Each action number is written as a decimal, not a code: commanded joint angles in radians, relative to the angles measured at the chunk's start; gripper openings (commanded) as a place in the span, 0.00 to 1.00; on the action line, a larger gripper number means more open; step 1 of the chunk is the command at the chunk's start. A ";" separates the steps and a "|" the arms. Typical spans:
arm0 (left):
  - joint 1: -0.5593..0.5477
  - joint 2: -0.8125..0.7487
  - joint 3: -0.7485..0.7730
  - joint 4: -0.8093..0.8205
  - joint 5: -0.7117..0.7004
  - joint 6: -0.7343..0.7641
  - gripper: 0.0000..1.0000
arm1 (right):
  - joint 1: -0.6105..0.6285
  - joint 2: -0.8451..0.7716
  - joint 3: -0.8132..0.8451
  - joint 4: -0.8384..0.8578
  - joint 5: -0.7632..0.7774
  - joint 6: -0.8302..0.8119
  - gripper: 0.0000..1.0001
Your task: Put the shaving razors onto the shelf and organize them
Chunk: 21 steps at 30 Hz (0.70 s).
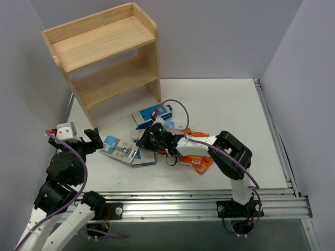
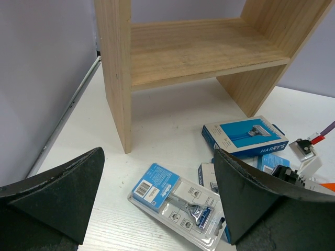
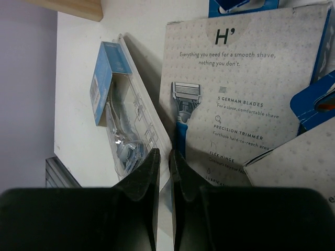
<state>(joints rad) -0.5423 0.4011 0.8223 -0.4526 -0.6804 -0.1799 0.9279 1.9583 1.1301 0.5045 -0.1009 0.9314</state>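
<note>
The left pincer (image 2: 158,157) hangs high over the table (image 1: 225,104), its two fingers spread wide apart and holding nothing. Just ahead of it, below the gap between the fingers, the clear blister pack (image 2: 180,201) lies flat with its blue header turned toward the left finger. The right pincer (image 3: 164,157) reaches in from the opposite side. Its fingers are pressed almost together, with only a thin slit between them, and they pinch the edge of the blister pack. Its tips are at the seam where the blister pack meets a grey box (image 3: 246,94) printed with a blue razor. The blister pack lies left of the tips, and the grey box lies right and ahead. A second grey pack overlaps the box's near right corner. Behind the right pincer, beneath its wrist and forearm, orange boxes (image 1: 198,162) lie in a loose heap. Farther ahead of the left pincer, off its right finger, a blue Harry's box (image 2: 245,136) lies flat. Beyond that, straight ahead of the left pincer, the wooden shelf (image 2: 118,78) stands upright. Every razor pack in view lies on the table.
</note>
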 commanded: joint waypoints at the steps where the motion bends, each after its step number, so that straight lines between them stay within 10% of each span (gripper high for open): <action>1: 0.004 -0.007 0.021 0.034 -0.008 -0.001 0.94 | -0.017 -0.104 0.004 -0.011 -0.028 0.001 0.00; 21: 0.004 0.010 0.017 0.042 0.024 0.000 0.94 | -0.149 -0.413 -0.156 -0.103 -0.039 -0.014 0.00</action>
<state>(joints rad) -0.5423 0.4015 0.8223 -0.4522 -0.6762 -0.1795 0.8051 1.6337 1.0096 0.4198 -0.1432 0.9306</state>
